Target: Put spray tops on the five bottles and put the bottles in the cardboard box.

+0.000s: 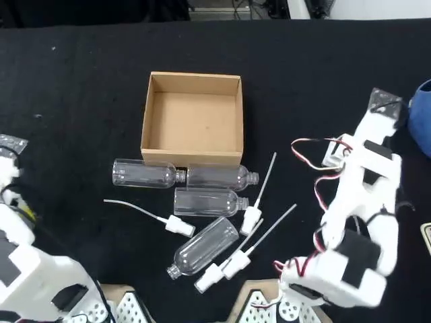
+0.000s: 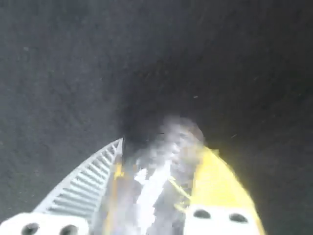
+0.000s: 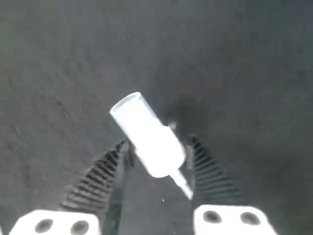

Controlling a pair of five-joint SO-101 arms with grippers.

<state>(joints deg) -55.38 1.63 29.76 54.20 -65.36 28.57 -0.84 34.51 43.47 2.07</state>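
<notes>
Clamped white spray top (image 3: pixel 146 134): the right jaws are holding it by its body above the black bench (image 1: pixel 74 101).
Left jaws are pinching a blurred clear bottle (image 2: pixel 164 152). Four other bottles (image 1: pixel 209 202) are lying on their sides just in front of the open cardboard box (image 1: pixel 192 156), two end to end along its near wall, while four loose spray tops (image 1: pixel 180 226) with long tubes are lying among them, none fitted.

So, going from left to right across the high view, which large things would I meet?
Left arm → cardboard box → right arm → blue object at the edge.
</notes>
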